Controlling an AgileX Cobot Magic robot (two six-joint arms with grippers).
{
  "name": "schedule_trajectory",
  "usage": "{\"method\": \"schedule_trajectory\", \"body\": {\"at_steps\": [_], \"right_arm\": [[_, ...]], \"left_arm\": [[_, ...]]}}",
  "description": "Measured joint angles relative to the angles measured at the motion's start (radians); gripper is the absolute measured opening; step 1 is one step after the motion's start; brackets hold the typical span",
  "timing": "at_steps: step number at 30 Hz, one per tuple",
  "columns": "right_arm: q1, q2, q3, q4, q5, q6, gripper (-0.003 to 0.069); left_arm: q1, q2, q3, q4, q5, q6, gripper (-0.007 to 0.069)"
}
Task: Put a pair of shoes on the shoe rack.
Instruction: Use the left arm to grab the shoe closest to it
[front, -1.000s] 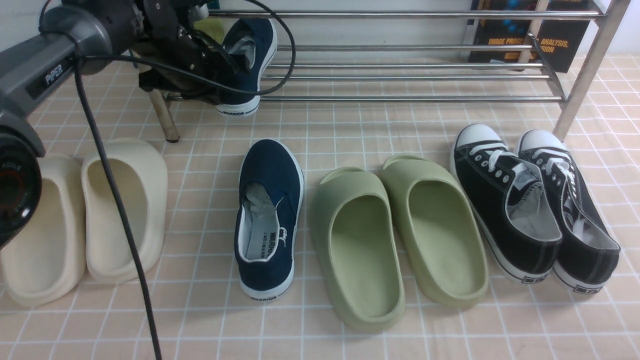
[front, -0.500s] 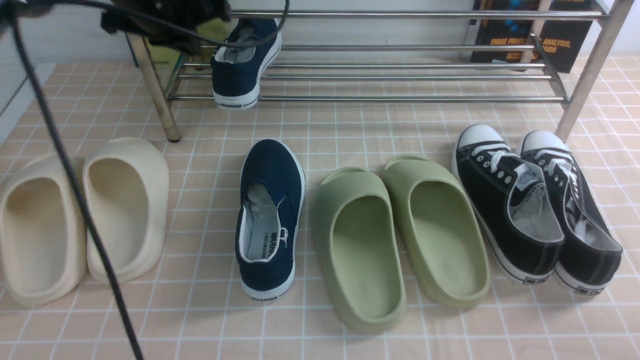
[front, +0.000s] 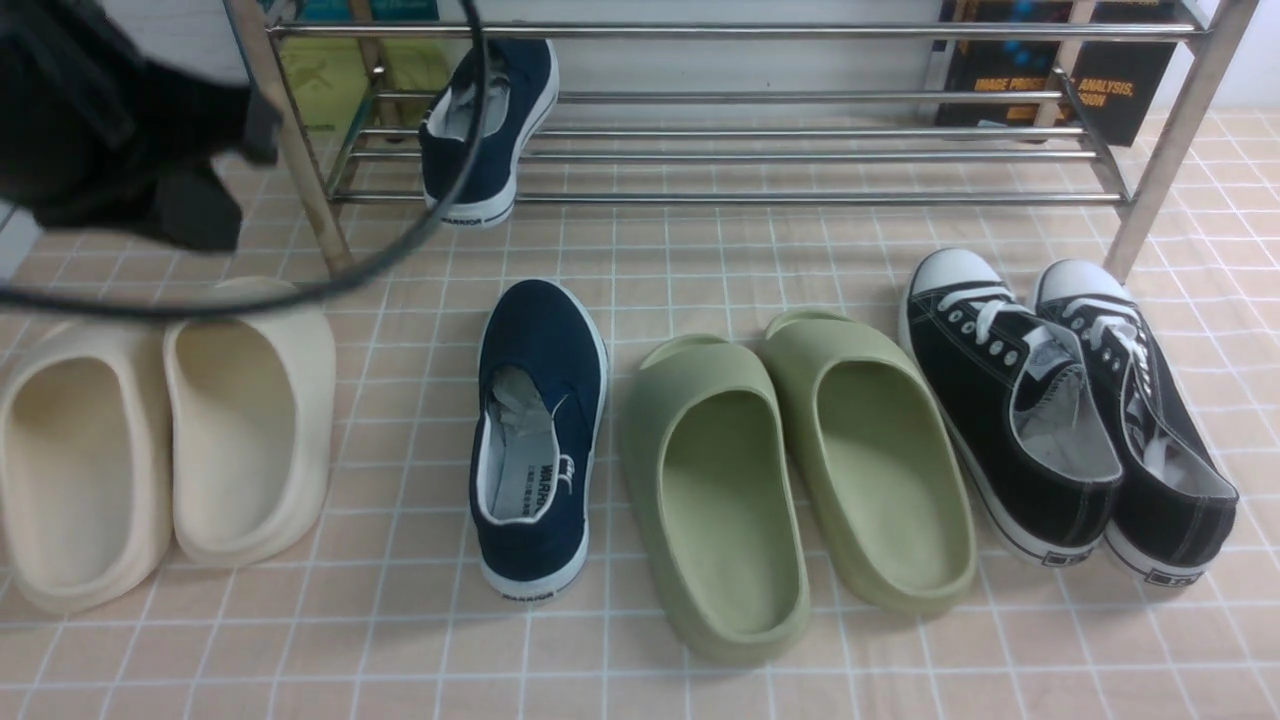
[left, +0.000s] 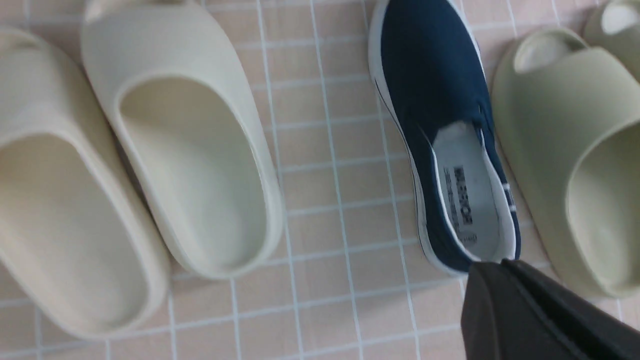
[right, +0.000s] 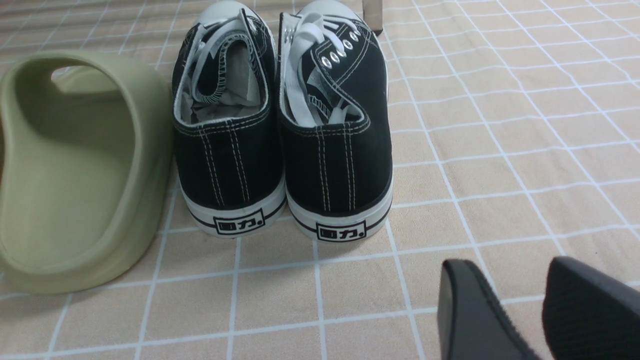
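Observation:
One navy slip-on shoe (front: 487, 125) rests on the lower bars of the silver shoe rack (front: 800, 197), at its left end, heel toward me. The other navy shoe (front: 540, 440) lies on the tiled floor between the cream and green slides; it also shows in the left wrist view (left: 440, 125). My left gripper (left: 492, 266) is above the floor near that shoe's heel, its fingers pressed together and holding nothing. In the front view it is a blurred black mass (front: 120, 140) left of the rack. My right gripper (right: 505, 272) is open and empty, low over the floor on the near side of the black sneakers.
A pair of cream slides (front: 165, 440) lies at the left, green slides (front: 800, 470) in the middle, black lace-up sneakers (front: 1070, 410) at the right. A black cable (front: 400, 255) loops in front of the rack's left post (front: 300, 160). Books (front: 1060, 70) stand behind the rack.
My left arm has pulled away from the rack to the left and toward me, leaving the navy shoe on the lower bars. The shoe on the floor has not moved.

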Motion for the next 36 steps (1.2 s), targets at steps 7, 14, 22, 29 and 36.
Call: {"method": "schedule_trajectory", "body": {"at_steps": [7, 14, 22, 29, 36], "right_arm": [[0.000, 0.000, 0.000, 0.000, 0.000, 0.000, 0.0240], [0.000, 0.000, 0.000, 0.000, 0.000, 0.000, 0.0240], [0.000, 0.000, 0.000, 0.000, 0.000, 0.000, 0.0240], [0.000, 0.000, 0.000, 0.000, 0.000, 0.000, 0.0240], [0.000, 0.000, 0.000, 0.000, 0.000, 0.000, 0.0240]], "left_arm": [[0.000, -0.034, 0.254, -0.059, -0.053, 0.002, 0.0005], [-0.016, -0.034, 0.265, -0.039, -0.101, 0.007, 0.0005], [-0.256, 0.025, 0.268, 0.201, -0.228, -0.145, 0.0005], [-0.299, 0.173, 0.268, 0.271, -0.302, -0.293, 0.0057], [-0.299, 0.313, 0.268, 0.197, -0.392, -0.304, 0.0308]]}}
